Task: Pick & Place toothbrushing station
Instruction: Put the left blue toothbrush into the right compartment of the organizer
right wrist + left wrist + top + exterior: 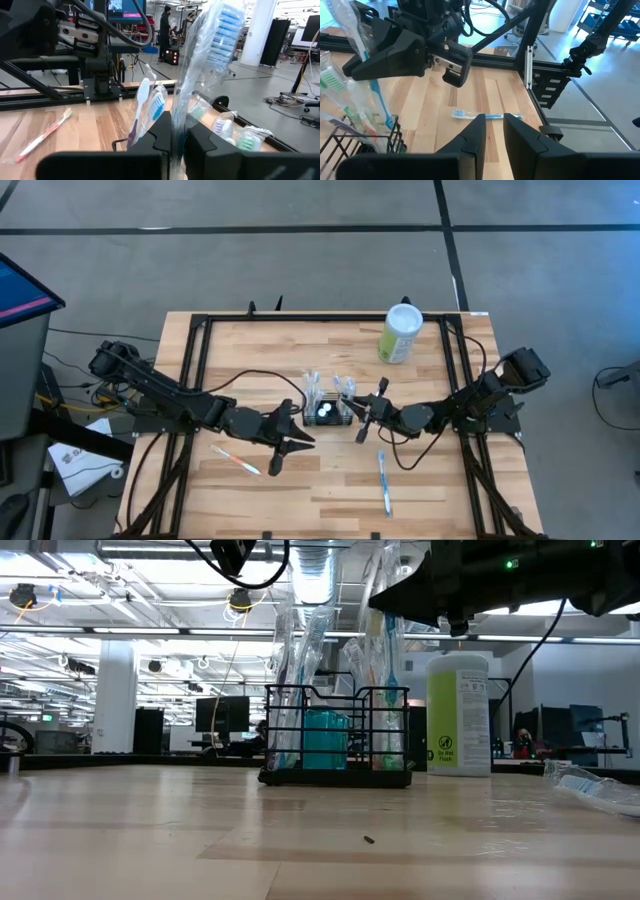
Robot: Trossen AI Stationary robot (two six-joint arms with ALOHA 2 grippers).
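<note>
Nearest the right wrist camera, my right gripper (177,131) has its two fingers pinched on a plastic-wrapped toothbrush (220,35) that stands up out of them, bristle head high. From above, that gripper (366,418) sits just beside the right end of the caddy (329,412), which stands mid-table, a little behind the centre line, already holding several wrapped brushes upright plus a teal item I can only see in the low view. The relation that matters to me: the caddy lies directly to the left of the right fingers, practically touching distance, with its long side running left-right across the table, so the brush needs to go down into the near right-hand compartment rather than sideways. I judge the right arm is the one doing this step. My left gripper (287,442) hovers in front of and to the left of the caddy, fingers (470,137) a narrow gap apart and holding nothing. Two brushes lie flat on the wood: a pink one (236,459) front-left and a blue one (384,484) front-right, both well apart from the caddy. A green canister (401,333) stands at the back right, clear of both arms.
</note>
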